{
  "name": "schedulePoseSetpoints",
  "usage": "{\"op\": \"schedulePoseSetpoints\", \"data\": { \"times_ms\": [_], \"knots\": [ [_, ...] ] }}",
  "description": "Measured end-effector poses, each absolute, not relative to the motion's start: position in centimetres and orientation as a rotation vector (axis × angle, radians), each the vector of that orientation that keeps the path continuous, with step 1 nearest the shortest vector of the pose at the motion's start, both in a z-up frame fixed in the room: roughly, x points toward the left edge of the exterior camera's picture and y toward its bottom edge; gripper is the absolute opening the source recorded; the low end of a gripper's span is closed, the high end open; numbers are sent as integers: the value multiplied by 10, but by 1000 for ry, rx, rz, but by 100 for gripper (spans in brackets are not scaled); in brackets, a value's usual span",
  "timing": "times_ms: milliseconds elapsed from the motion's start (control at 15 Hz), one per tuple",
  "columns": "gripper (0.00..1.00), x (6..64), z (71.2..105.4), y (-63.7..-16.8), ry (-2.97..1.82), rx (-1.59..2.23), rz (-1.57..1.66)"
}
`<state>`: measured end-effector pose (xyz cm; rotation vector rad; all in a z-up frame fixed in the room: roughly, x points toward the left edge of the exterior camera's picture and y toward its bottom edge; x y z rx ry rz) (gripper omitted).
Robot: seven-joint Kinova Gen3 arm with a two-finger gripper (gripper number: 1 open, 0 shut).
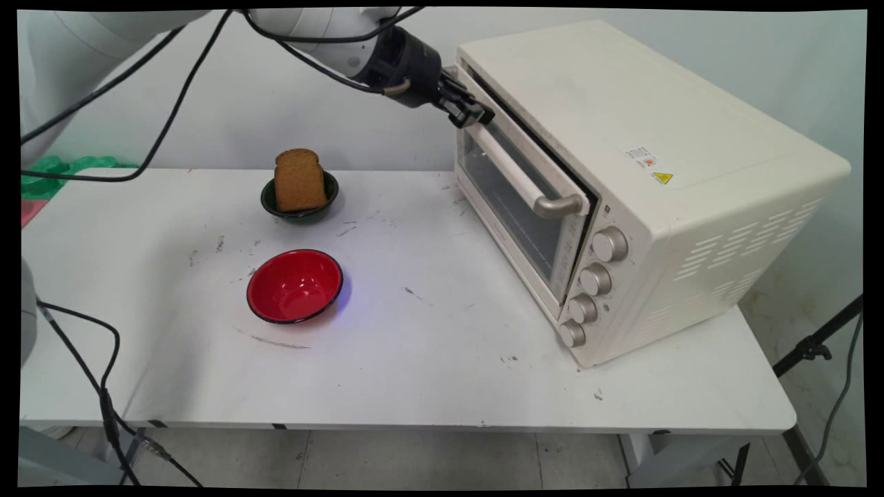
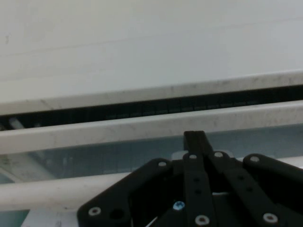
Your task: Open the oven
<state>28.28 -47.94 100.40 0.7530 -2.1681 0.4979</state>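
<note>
I have the gripper raised at the toaster oven, pressed against the top edge of its glass door, just above the far end of the bar handle. The hand view shows the fingers drawn together into one black tip, closed on nothing, touching the door's upper rim. The door stands slightly ajar, with a dark gap along its top, which I judge is why the tip sits there. The oven occupies the right of the white table, door facing left. Two bowls sit well left of it: the far, dark green bowl holds a slice of brown bread leaning upright; the nearer red bowl holds nothing.
</note>
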Motion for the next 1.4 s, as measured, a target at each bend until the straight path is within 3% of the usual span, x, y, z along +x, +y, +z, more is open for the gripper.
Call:
{"op": "schedulePoseSetpoints", "data": {
  "times_ms": [1400],
  "knots": [
    [0, 325, 977, -449, -2232, 845, 471]
  ]
}}
